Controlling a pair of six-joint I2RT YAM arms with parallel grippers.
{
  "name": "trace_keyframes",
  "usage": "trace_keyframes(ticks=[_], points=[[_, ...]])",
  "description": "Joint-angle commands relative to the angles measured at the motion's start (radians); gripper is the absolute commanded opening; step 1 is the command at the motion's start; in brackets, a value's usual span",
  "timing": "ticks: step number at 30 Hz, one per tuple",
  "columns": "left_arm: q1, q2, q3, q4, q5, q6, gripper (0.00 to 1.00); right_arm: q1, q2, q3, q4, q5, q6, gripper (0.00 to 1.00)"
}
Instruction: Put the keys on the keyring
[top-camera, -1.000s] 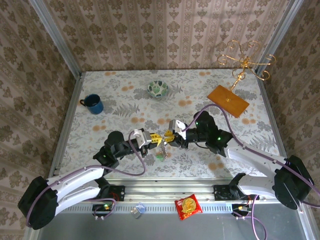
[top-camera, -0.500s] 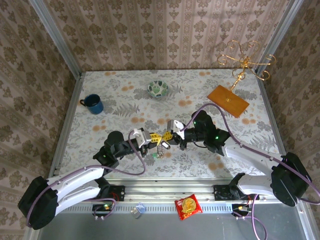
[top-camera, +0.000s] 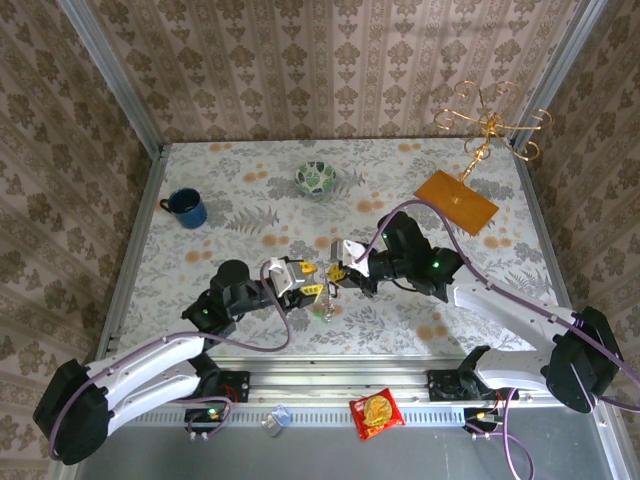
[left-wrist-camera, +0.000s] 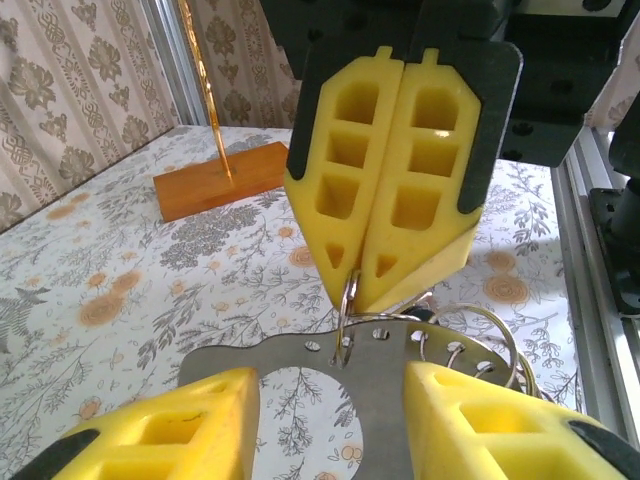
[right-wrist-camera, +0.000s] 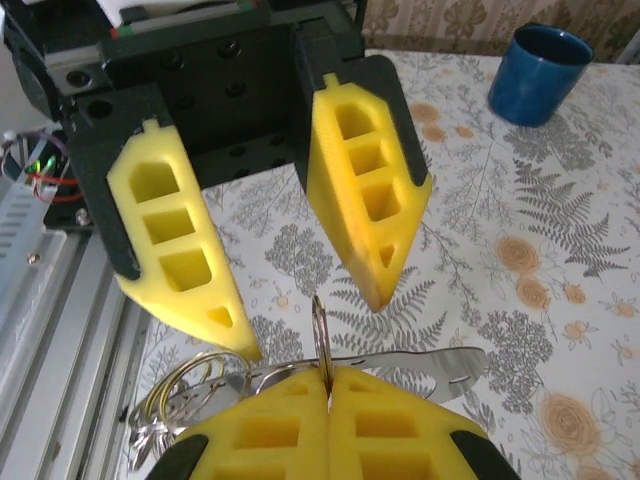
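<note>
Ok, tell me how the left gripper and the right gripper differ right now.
The left gripper has its fingers apart, open; the right gripper has them pressed together. The right gripper pinches a small metal ring at its tips; the left gripper clamps nothing. Both have yellow fingers and face each other.

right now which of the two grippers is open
The left gripper: its yellow fingers stand apart, while the right gripper is pinched shut on the small metal ring.
</note>
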Motion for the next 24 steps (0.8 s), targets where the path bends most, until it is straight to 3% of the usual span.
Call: trace_keyframes(ticks=[1, 14, 19, 24], points=[[-0.003, -0.014, 0.051, -0.097, -0.007, 0.055, 0.42, 0.005, 0.001, 0.066, -0.124, 0.025, -0.081, 0.0], [0.001, 0.023, 0.117, -0.148, 0.018, 0.091, 0.41, 0.065, 0.065, 0.207, -0.324, 0.155, -0.209, 0.0], [0.003, 0.036, 0.132, -0.171, 0.036, 0.104, 0.31, 0.1, 0.09, 0.253, -0.383, 0.214, -0.239, 0.0], [0.005, 0.054, 0.151, -0.195, 0.05, 0.12, 0.17, 0.11, 0.087, 0.266, -0.364, 0.182, -0.207, 0.0]])
